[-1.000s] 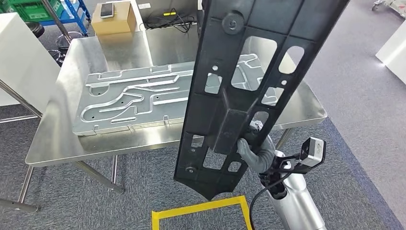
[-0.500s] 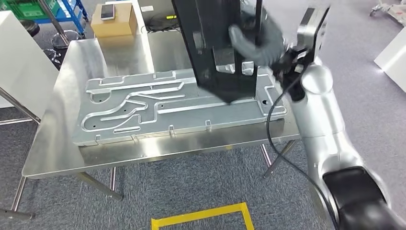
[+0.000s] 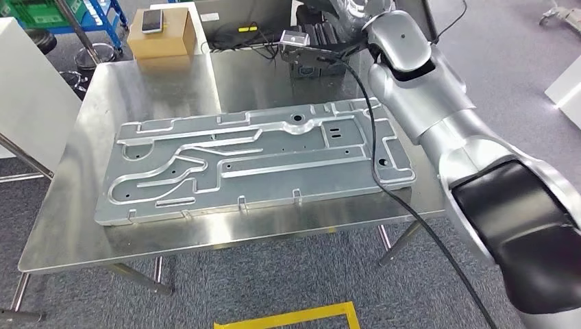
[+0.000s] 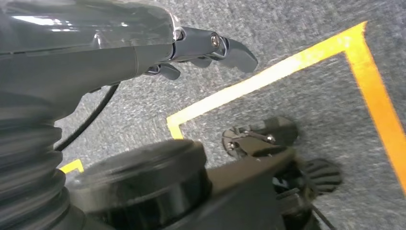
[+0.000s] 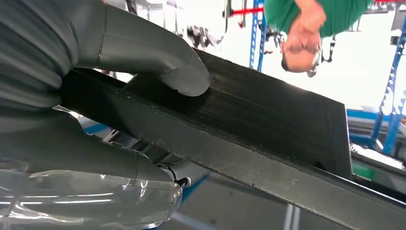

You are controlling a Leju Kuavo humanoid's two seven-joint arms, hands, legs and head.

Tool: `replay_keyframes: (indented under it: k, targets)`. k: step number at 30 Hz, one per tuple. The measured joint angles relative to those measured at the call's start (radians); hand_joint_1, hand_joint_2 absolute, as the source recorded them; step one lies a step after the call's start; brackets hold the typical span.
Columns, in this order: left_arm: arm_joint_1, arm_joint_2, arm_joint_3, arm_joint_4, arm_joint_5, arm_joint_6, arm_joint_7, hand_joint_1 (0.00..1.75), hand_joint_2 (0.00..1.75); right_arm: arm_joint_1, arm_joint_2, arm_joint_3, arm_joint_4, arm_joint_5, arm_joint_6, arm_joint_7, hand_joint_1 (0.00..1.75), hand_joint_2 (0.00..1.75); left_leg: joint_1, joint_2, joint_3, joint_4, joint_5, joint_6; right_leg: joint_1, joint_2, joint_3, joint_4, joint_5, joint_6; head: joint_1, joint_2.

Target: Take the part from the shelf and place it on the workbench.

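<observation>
Robot hand [image 4: 210,50] above yellow floor tape [image 4: 268,79]

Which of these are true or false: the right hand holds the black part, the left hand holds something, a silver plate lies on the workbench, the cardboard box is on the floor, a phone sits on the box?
1. The right hand grips the black part. True.
2. The left hand holds something. False: it hangs open over the carpet.
3. A silver plate lies flat on the workbench. True.
4. The cardboard box is on the floor. False: it sits on a desk behind the workbench.
5. A phone lies on the box. True.
</observation>
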Motion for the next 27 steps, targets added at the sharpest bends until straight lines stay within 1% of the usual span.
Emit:
replay_keyframes:
  k: [1, 2, 3, 4, 5, 6, 7, 8, 9, 10, 11, 12, 13, 14, 15, 16, 17, 18, 19, 20, 21, 22, 23, 24, 25, 26, 27]
  targets:
    - [0.0, 0.0, -0.002, 0.0, 0.0, 0.001, -0.001, 0.0, 1.75, 0.015, 0.012, 0.006, 0.029, 0.0, -0.022, 0.002, 1.75, 1.75, 0.004, 0.002, -0.035, 0.061, -0.023, -0.006, -0.001, -0.001, 0.004, -0.002, -0.003, -0.003, 0.0, 0.0]
    - [-0.001, 0.0, -0.003, 0.0, 0.0, 0.001, -0.002, 0.0, 1.75, 0.03, 0.023, 0.013, 0.055, 0.002, -0.038, 0.003, 1.75, 1.75, 0.008, 0.003, -0.08, 0.136, -0.046, -0.011, -0.001, -0.002, 0.008, -0.002, -0.007, -0.005, 0.0, 0.0]
    - [0.0, 0.0, -0.005, 0.0, 0.0, 0.002, -0.002, 0.0, 1.75, 0.049, 0.032, 0.019, 0.081, 0.008, -0.05, 0.003, 1.75, 1.75, 0.013, 0.004, -0.127, 0.206, -0.061, -0.016, -0.001, -0.002, 0.012, -0.002, -0.011, -0.005, 0.0, 0.0]
    - [0.0, -0.001, -0.006, 0.0, 0.001, 0.003, -0.002, 0.0, 1.75, 0.07, 0.039, 0.022, 0.105, 0.019, -0.059, 0.002, 1.75, 1.75, 0.017, 0.005, -0.159, 0.242, -0.056, -0.02, -0.001, -0.003, 0.017, -0.002, -0.016, -0.004, 0.0, 0.0]
    - [0.001, -0.001, -0.006, 0.0, 0.001, 0.003, -0.002, 0.0, 1.75, 0.095, 0.046, 0.024, 0.129, 0.033, -0.065, 0.001, 1.75, 1.75, 0.021, 0.007, -0.173, 0.24, -0.031, -0.024, -0.002, -0.003, 0.024, -0.002, -0.021, -0.002, 0.0, 0.0]
    - [0.001, -0.001, -0.007, 0.0, 0.001, 0.003, -0.003, 0.0, 1.75, 0.122, 0.053, 0.025, 0.154, 0.048, -0.069, 0.0, 1.75, 1.75, 0.025, 0.008, -0.165, 0.194, 0.014, -0.027, -0.003, -0.003, 0.032, -0.001, -0.027, 0.001, 0.0, 0.0]
    - [0.001, -0.001, -0.007, 0.0, 0.002, 0.003, -0.005, 0.0, 1.75, 0.147, 0.058, 0.025, 0.175, 0.061, -0.07, -0.001, 1.75, 1.75, 0.029, 0.009, -0.142, 0.12, 0.066, -0.029, -0.004, -0.003, 0.04, 0.0, -0.033, 0.005, 0.0, 0.0]
    - [0.002, -0.002, -0.007, 0.0, 0.003, 0.003, -0.007, 0.0, 1.75, 0.171, 0.064, 0.025, 0.194, 0.07, -0.07, -0.001, 1.75, 1.75, 0.03, 0.01, -0.115, 0.047, 0.104, -0.031, -0.004, -0.002, 0.045, 0.0, -0.039, 0.009, 0.0, 0.0]
    - [0.002, -0.003, -0.007, 0.001, 0.003, 0.004, -0.01, 0.0, 1.75, 0.193, 0.068, 0.025, 0.212, 0.076, -0.07, 0.0, 1.75, 1.75, 0.029, 0.009, -0.094, -0.009, 0.127, -0.028, -0.004, -0.001, 0.046, 0.002, -0.042, 0.015, 0.0, 0.0]
    - [0.002, -0.004, -0.007, 0.001, 0.003, 0.005, -0.011, 0.0, 1.75, 0.215, 0.072, 0.025, 0.226, 0.08, -0.07, 0.004, 1.75, 1.75, 0.028, 0.009, -0.083, -0.037, 0.134, -0.024, -0.003, 0.0, 0.045, 0.002, -0.044, 0.02, 0.0, 0.0]
    - [0.003, -0.005, -0.007, 0.002, 0.002, 0.006, -0.012, 0.0, 1.75, 0.237, 0.075, 0.025, 0.241, 0.082, -0.071, 0.008, 1.75, 1.75, 0.025, 0.008, -0.08, -0.045, 0.129, -0.017, -0.002, 0.001, 0.044, 0.002, -0.045, 0.026, 0.0, 0.0]
    - [0.004, -0.005, -0.007, 0.002, -0.001, 0.008, -0.014, 0.0, 1.75, 0.261, 0.078, 0.024, 0.253, 0.084, -0.071, 0.012, 1.75, 1.75, 0.023, 0.007, -0.079, -0.048, 0.128, -0.007, -0.003, 0.001, 0.044, 0.001, -0.045, 0.032, 0.0, 0.0]
    - [0.005, -0.005, -0.006, 0.002, -0.003, 0.01, -0.014, 0.0, 1.75, 0.284, 0.081, 0.023, 0.264, 0.085, -0.072, 0.016, 1.75, 1.75, 0.023, 0.007, -0.077, -0.05, 0.128, 0.001, -0.005, 0.0, 0.046, 0.002, -0.049, 0.039, 0.0, 0.0]
    - [0.007, -0.005, -0.006, 0.002, -0.005, 0.013, -0.015, 0.0, 1.75, 0.306, 0.082, 0.021, 0.274, 0.086, -0.073, 0.018, 1.75, 1.75, 0.022, 0.007, -0.073, -0.053, 0.128, 0.01, -0.007, -0.001, 0.043, 0.014, -0.06, 0.044, 0.0, 0.0]
    - [0.009, -0.005, -0.006, 0.002, -0.006, 0.017, -0.016, 0.0, 1.75, 0.324, 0.084, 0.02, 0.283, 0.087, -0.075, 0.019, 1.75, 1.75, 0.021, 0.007, -0.069, -0.056, 0.128, 0.018, -0.009, -0.002, 0.029, 0.046, -0.079, 0.047, 0.0, 0.0]
    - [0.01, -0.005, -0.006, 0.002, -0.006, 0.021, -0.018, 0.0, 1.75, 0.337, 0.086, 0.018, 0.29, 0.088, -0.076, 0.019, 1.75, 1.75, 0.02, 0.007, -0.066, -0.058, 0.127, 0.024, -0.01, -0.002, 0.003, 0.1, -0.108, 0.047, 0.0, 0.0]
    - [0.011, -0.005, -0.006, 0.002, -0.007, 0.024, -0.021, 0.0, 1.75, 0.346, 0.088, 0.017, 0.296, 0.089, -0.075, 0.019, 1.75, 1.75, 0.017, 0.007, -0.066, -0.058, 0.125, 0.029, -0.009, -0.002, -0.034, 0.171, -0.139, 0.047, 0.0, 0.0]
    - [0.012, -0.004, -0.006, 0.002, -0.007, 0.026, -0.024, 0.0, 1.75, 0.353, 0.089, 0.015, 0.302, 0.091, -0.074, 0.02, 1.75, 1.75, 0.013, 0.008, -0.065, -0.057, 0.123, 0.032, -0.009, -0.002, -0.073, 0.243, -0.165, 0.046, 0.0, 0.0]
    - [0.013, -0.004, -0.006, 0.002, -0.007, 0.027, -0.028, 0.0, 1.75, 0.358, 0.09, 0.014, 0.308, 0.092, -0.072, 0.02, 1.75, 1.75, 0.009, 0.007, -0.065, -0.056, 0.121, 0.035, -0.009, -0.002, -0.102, 0.292, -0.174, 0.045, 0.0, 0.0]
    - [0.015, -0.004, -0.006, 0.002, -0.008, 0.027, -0.032, 0.0, 1.75, 0.362, 0.091, 0.013, 0.312, 0.093, -0.071, 0.02, 1.75, 1.75, 0.005, 0.006, -0.064, -0.054, 0.119, 0.038, -0.007, -0.002, -0.114, 0.305, -0.165, 0.042, 0.0, 0.0]
    - [0.016, -0.003, -0.006, 0.002, -0.008, 0.028, -0.034, 0.0, 1.75, 0.364, 0.091, 0.012, 0.316, 0.094, -0.07, 0.02, 1.31, 1.31, 0.003, 0.004, -0.062, -0.051, 0.117, 0.039, -0.005, -0.002, -0.105, 0.275, -0.137, 0.036, 0.0, 0.0]
    - [0.017, -0.003, -0.006, 0.002, -0.008, 0.028, -0.036, 0.0, 1.75, 0.364, 0.092, 0.01, 0.319, 0.094, -0.069, 0.021, 0.87, 0.87, 0.001, 0.003, -0.06, -0.049, 0.113, 0.039, -0.001, -0.002, -0.077, 0.211, -0.098, 0.029, 0.0, 0.0]
    - [0.018, -0.004, -0.006, 0.002, -0.008, 0.028, -0.037, 0.0, 1.75, 0.363, 0.092, 0.008, 0.321, 0.094, -0.069, 0.021, 0.44, 0.44, -0.001, 0.001, -0.059, -0.046, 0.11, 0.038, 0.005, -0.002, -0.043, 0.138, -0.065, 0.02, 0.0, 0.0]
    - [0.019, -0.004, -0.006, 0.002, -0.009, 0.028, -0.038, 0.0, 1.75, 0.362, 0.093, 0.006, 0.322, 0.095, -0.069, 0.022, 0.0, 0.0, -0.003, 0.0, -0.059, -0.043, 0.107, 0.036, 0.011, -0.003, -0.015, 0.076, -0.042, 0.013, 0.0, 0.0]
    - [0.019, -0.004, -0.006, 0.002, -0.011, 0.031, -0.038, 0.0, 1.75, 0.36, 0.095, 0.003, 0.322, 0.095, -0.069, 0.023, 0.0, 0.0, -0.003, 0.0, -0.06, -0.042, 0.104, 0.033, 0.015, -0.004, 0.003, 0.037, -0.031, 0.008, 0.0, 0.0]
    - [0.02, -0.005, -0.006, 0.002, -0.014, 0.036, -0.039, 0.0, 1.31, 0.359, 0.096, 0.001, 0.323, 0.096, -0.069, 0.025, 0.0, 0.0, -0.004, 0.0, -0.06, -0.042, 0.103, 0.029, 0.018, -0.004, 0.01, 0.021, -0.032, 0.005, 0.0, 0.0]
    - [0.02, -0.005, -0.006, 0.002, -0.016, 0.043, -0.042, 0.0, 0.87, 0.358, 0.097, 0.0, 0.324, 0.098, -0.068, 0.027, 0.0, 0.0, -0.004, 0.0, -0.059, -0.043, 0.102, 0.025, 0.019, -0.004, 0.011, 0.017, -0.031, 0.005, 0.0, 0.0]
